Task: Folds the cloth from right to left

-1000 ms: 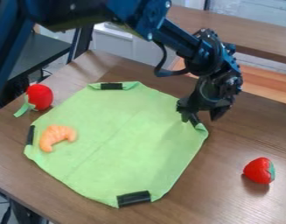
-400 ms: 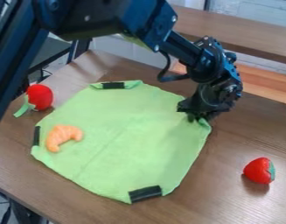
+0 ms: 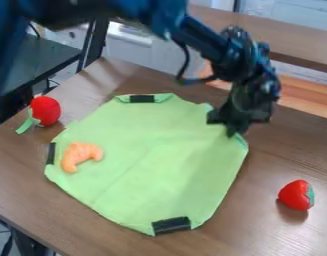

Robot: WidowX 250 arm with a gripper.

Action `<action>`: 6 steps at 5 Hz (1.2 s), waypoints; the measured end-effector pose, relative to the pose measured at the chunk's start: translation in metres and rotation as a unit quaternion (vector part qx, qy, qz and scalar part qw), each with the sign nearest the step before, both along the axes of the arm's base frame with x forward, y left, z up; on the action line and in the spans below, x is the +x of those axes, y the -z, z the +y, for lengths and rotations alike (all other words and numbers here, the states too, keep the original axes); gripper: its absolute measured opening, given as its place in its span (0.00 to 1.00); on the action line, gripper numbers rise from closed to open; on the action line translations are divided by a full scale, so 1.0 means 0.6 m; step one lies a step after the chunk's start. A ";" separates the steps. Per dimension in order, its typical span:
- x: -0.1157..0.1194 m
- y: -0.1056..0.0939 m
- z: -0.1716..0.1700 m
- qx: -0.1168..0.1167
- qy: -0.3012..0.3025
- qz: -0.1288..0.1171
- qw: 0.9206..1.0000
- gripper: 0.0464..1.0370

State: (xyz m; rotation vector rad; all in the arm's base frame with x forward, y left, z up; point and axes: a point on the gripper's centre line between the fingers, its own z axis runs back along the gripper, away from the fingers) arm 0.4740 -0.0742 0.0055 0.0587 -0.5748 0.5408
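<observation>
Bearing, gripper to cloth: from the gripper, right of centre in the upper half of the frame, the green cloth spreads left and downward.
Cloth axis: no clear long axis; roughly even-sided, cut-looking corners. The working line runs from the gripped right corner to the dark left patch, slightly downward across the frame.
Arm: single, entering from upper left and passing above the cloth to its right corner.
Gripper state: clenched on the cloth's right corner, as far as the puckered fabric there indicates.
Cloth position: mid-frame, flat on the table apart from that corner; top patch and bottom patch at the other two corners.
On the line: orange croissant-shaped toy on the cloth, just inside the left patch.
Next move (judged): lift the corner, carry it left.
Risk (judged): dragging the whole cloth if lift is too low; toy may get covered.
</observation>
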 end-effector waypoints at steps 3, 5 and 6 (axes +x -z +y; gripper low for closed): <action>-0.065 -0.085 0.083 -0.024 0.019 -0.037 0.999 0.01; -0.142 -0.066 0.177 -0.005 0.028 -0.026 0.999 0.01; -0.167 -0.080 0.208 -0.005 0.038 -0.037 0.999 0.01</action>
